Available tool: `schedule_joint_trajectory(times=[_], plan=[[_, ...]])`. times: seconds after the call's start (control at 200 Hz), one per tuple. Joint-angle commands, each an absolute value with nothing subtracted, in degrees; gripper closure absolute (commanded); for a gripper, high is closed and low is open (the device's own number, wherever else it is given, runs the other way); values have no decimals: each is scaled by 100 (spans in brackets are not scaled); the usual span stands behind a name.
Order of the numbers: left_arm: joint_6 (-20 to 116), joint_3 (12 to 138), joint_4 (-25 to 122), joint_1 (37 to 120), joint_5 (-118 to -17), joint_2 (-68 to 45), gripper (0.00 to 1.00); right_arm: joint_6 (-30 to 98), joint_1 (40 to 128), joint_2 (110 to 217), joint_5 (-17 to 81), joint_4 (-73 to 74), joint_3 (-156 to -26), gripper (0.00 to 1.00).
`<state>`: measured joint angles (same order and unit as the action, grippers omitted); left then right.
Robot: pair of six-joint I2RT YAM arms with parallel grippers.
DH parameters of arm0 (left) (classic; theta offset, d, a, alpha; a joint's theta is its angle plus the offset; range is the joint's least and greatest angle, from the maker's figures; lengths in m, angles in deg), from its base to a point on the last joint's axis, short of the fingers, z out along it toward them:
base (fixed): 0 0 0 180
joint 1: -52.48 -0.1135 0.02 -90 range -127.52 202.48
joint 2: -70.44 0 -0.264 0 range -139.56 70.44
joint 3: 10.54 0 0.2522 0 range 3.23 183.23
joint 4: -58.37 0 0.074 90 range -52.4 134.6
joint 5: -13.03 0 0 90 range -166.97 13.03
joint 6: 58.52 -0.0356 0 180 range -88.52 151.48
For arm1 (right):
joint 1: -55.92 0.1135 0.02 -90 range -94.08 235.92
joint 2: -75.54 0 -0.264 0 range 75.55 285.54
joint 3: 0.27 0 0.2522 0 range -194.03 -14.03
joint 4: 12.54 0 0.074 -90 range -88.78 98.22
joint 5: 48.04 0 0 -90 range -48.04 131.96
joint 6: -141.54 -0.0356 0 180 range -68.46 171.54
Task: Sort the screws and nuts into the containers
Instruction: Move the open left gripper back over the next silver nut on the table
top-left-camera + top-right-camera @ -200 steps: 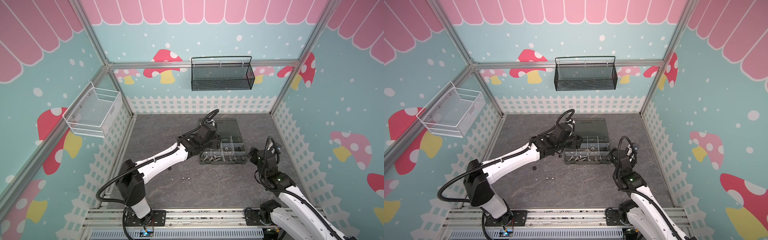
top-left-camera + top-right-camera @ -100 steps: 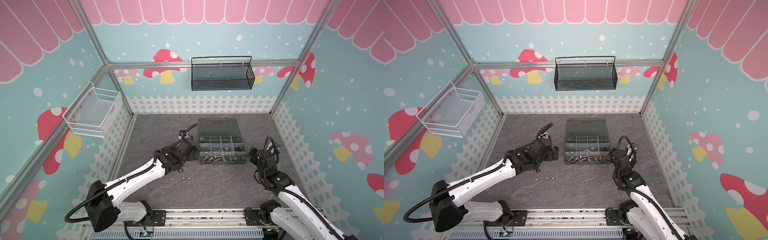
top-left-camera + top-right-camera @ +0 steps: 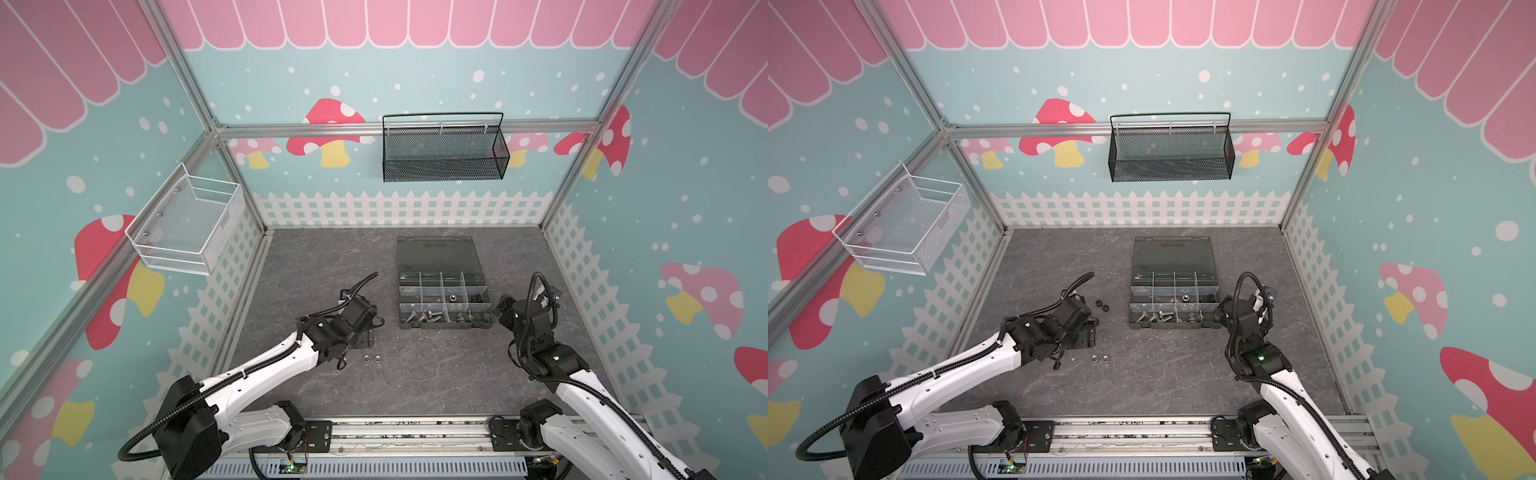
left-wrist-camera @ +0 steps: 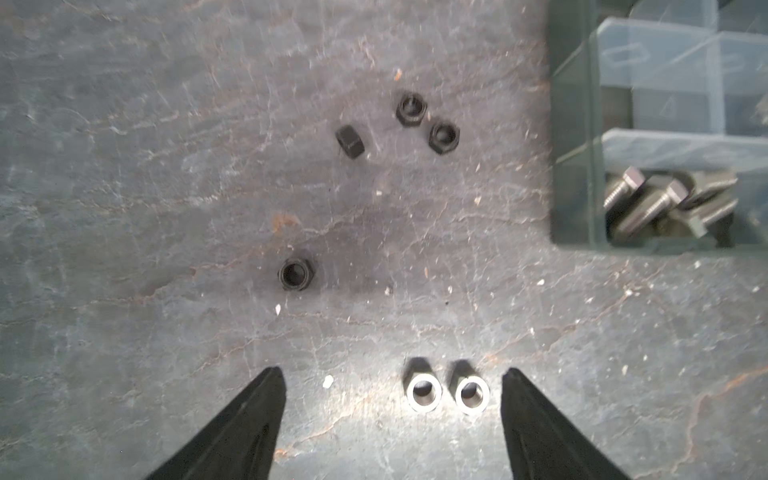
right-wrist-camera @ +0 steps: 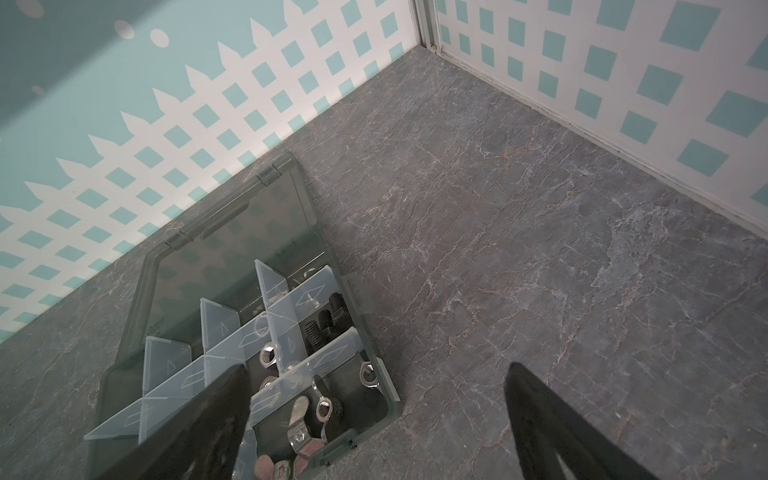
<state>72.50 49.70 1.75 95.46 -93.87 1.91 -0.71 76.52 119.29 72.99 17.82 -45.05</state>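
The left end effector [image 4: 391, 372] hangs spread over the table [image 4: 124, 208], its fingers straddling two silver nuts [image 4: 424, 395], probably lined up to pick one. Four black nuts [image 4: 296, 274] lie loose beyond them. Silver screws [image 4: 648, 203] already lie in a corner compartment of the open box [image 4: 575, 166]. The right end effector [image 5: 376, 366] sits spread and empty at the box's other near corner, seemingly kept clear. No brand or writing is readable; the dividers show only faint moulded outlines.

Left gripper [image 4: 391, 374] points down, jaws parted; right gripper [image 5: 375, 368], seemingly tilted forward, gapes wide
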Motion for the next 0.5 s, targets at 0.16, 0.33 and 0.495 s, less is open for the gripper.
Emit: schedule_joint_trajectory(times=[0.16,0.33,0.495], plan=[[7484,4752,60,9544,-8740,-298,31,-245,7622,11938,7323,1784,-4398,3],[7389,4734,208,9608,-8602,-659,35,-265,7622,11914,7336,1792,-4390,3],[7303,4678,410,9617,-8339,-987,35,-259,7627,11918,7349,1785,-4393,3]])
